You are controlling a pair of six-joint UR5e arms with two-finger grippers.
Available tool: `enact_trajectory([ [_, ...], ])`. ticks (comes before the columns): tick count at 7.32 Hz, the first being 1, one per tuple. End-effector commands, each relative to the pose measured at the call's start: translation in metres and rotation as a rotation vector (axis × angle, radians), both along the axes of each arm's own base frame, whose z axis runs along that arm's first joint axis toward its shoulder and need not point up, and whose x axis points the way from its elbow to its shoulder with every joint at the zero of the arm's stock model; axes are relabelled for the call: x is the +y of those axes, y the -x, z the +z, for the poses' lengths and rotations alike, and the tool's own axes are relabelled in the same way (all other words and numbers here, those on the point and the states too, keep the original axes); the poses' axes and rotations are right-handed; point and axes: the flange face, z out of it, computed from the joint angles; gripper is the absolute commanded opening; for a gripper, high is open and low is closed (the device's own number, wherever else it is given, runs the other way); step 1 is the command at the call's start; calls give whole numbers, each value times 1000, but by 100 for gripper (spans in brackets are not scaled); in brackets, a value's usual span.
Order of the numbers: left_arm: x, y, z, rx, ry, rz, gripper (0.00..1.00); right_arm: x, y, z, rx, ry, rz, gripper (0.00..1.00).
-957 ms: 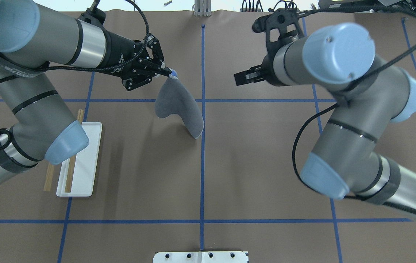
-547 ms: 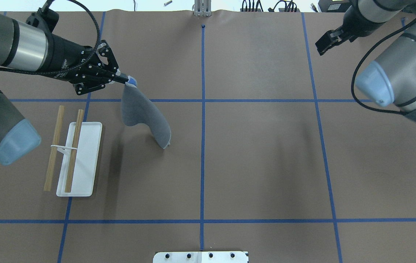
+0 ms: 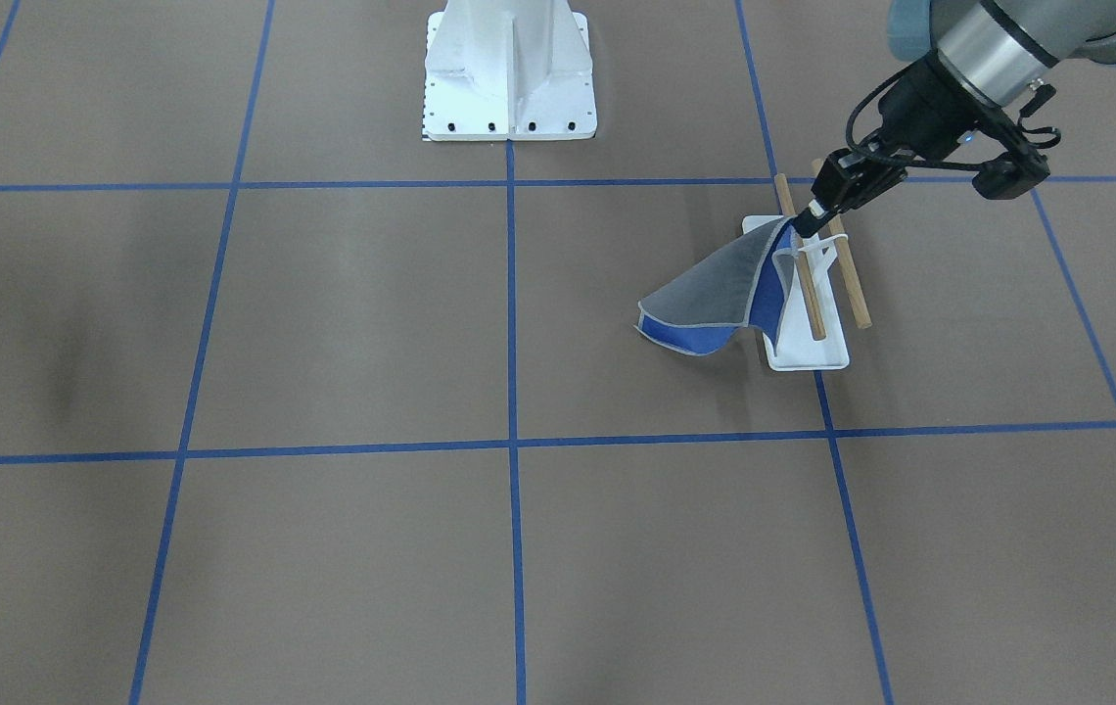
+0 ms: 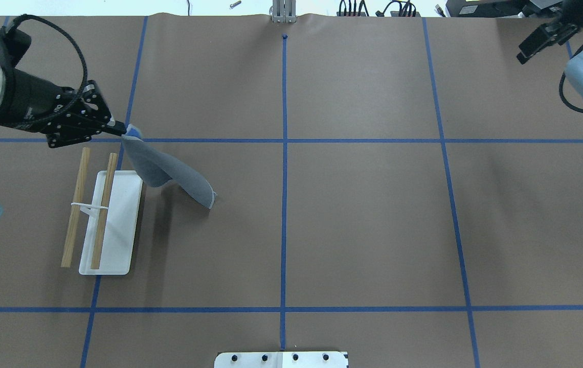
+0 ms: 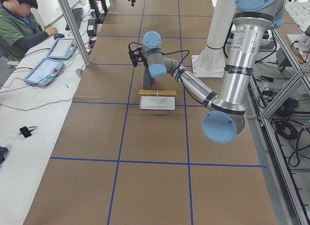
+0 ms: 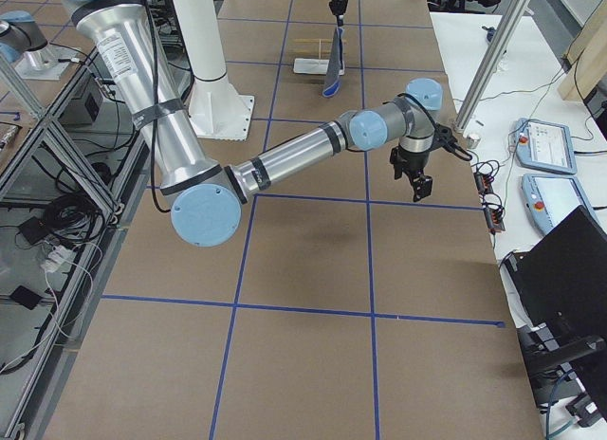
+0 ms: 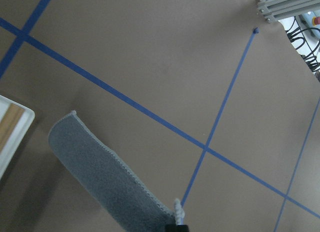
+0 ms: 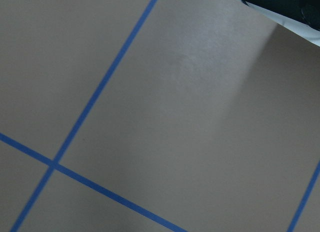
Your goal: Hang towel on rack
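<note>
My left gripper (image 4: 121,133) is shut on one corner of the towel (image 4: 176,176) and holds it up; the cloth hangs down, grey side up, and trails to the right. In the front view the towel (image 3: 715,294) shows its grey and blue sides beside the rack (image 3: 813,343), under the left gripper (image 3: 806,220). The rack (image 4: 117,240) has a white base and two wooden rods (image 4: 75,204), just below the gripper. The towel's grey side fills the lower left wrist view (image 7: 100,167). My right gripper (image 4: 527,51) is open and empty at the far right corner.
The white robot pedestal (image 4: 281,359) sits at the near edge of the table. Blue tape lines cross the brown table (image 4: 363,214). An operator (image 5: 22,21) sits with tablets beyond the far edge. Cables lie along the far edge (image 4: 373,10).
My left gripper has carried the towel leftward, from near the centre line to just beside the rack. My right arm has pulled back to the far right corner.
</note>
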Motion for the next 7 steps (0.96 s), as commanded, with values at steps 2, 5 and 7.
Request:
enact_trajectory([
  [2, 8, 43, 68, -53, -94, 62, 0, -3, -68, 77, 52, -14, -81, 100],
  [5, -32, 95, 137, -131, -154, 58, 0, -3, -95, 108, 64, -13, -109, 100],
  [7, -39, 95, 170, -172, -169, 76, 0, 9, -113, 132, 67, 34, -82, 100],
])
